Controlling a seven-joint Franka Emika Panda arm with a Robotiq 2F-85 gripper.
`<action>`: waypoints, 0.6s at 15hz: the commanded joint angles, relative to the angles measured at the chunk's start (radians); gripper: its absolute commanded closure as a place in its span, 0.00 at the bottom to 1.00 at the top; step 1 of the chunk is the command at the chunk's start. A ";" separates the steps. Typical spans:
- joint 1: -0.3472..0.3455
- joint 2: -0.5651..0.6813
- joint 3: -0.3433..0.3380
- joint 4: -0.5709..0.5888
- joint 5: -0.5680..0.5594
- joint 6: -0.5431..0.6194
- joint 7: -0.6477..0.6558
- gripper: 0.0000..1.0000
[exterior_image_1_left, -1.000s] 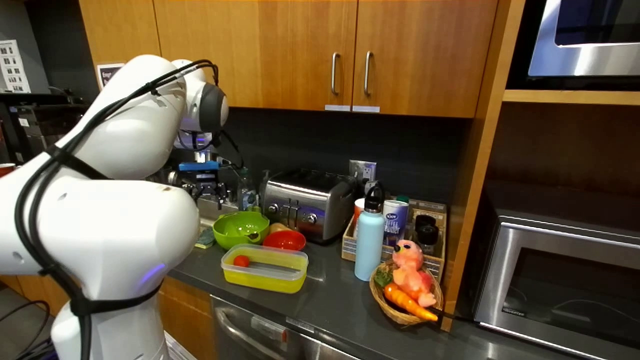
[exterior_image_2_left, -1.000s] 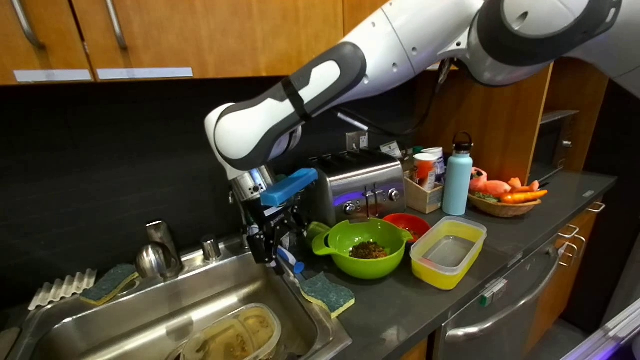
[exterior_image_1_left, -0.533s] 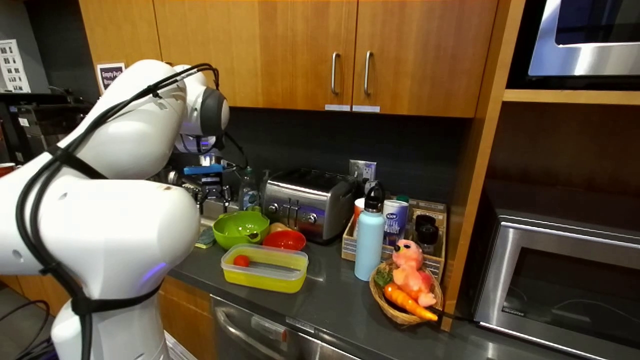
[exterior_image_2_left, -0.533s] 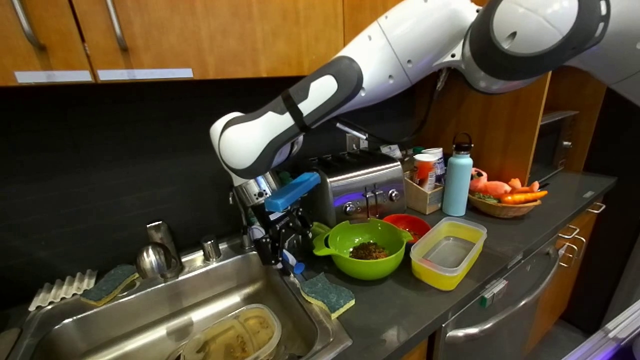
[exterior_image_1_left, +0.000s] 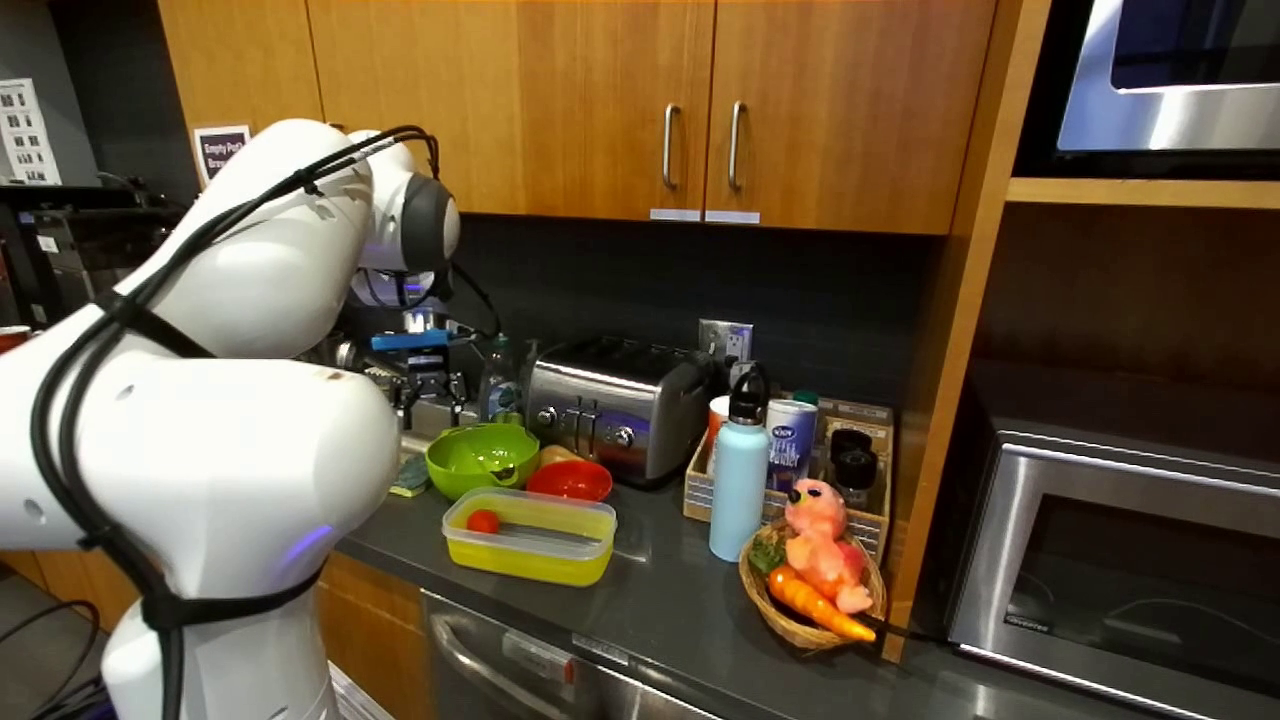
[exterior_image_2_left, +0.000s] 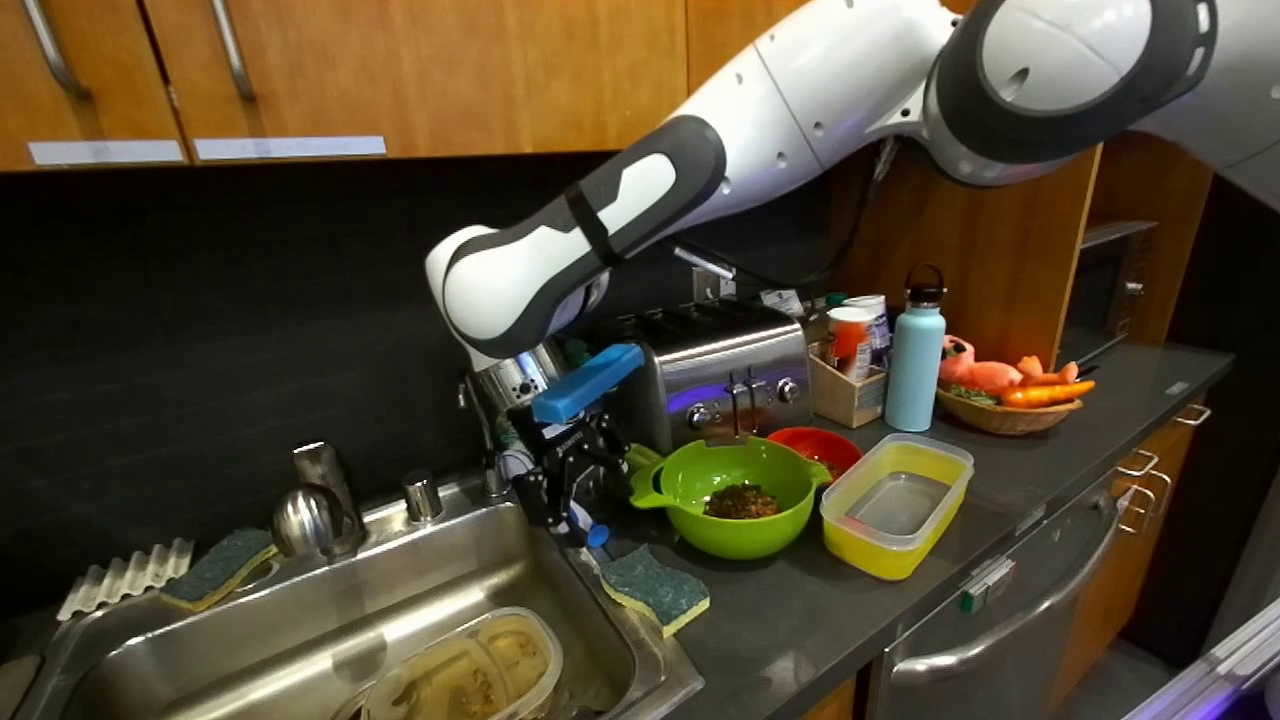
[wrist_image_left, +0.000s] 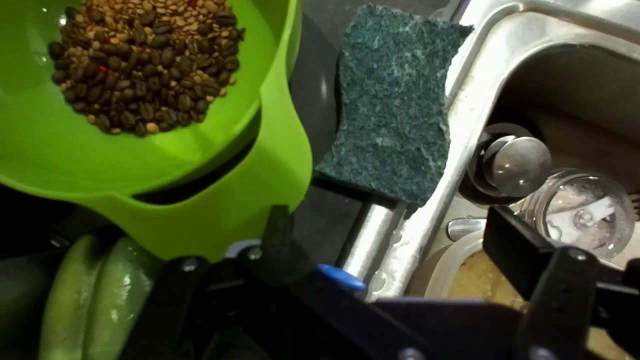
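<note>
Claw (wrist_image_left: 390, 220) spread wide; handle (wrist_image_left: 282, 157) of green bowl (wrist_image_left: 125, 160) points toward it (sponge (wrist_image_left: 392, 107) lengthwise along sink rim (wrist_image_left: 457, 145)).

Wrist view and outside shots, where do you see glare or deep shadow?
In the wrist view, the sink rim shines nearly white in places and the gripper is mostly in shadow; in an exterior view, violet light reflects off the toaster; in both exterior views, the backsplash is very dark.
</note>
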 joint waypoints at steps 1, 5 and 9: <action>0.010 0.024 -0.020 0.022 -0.012 0.006 0.039 0.00; 0.012 0.027 -0.039 0.020 -0.019 0.052 0.093 0.00; 0.016 0.035 -0.050 0.021 -0.026 0.089 0.129 0.00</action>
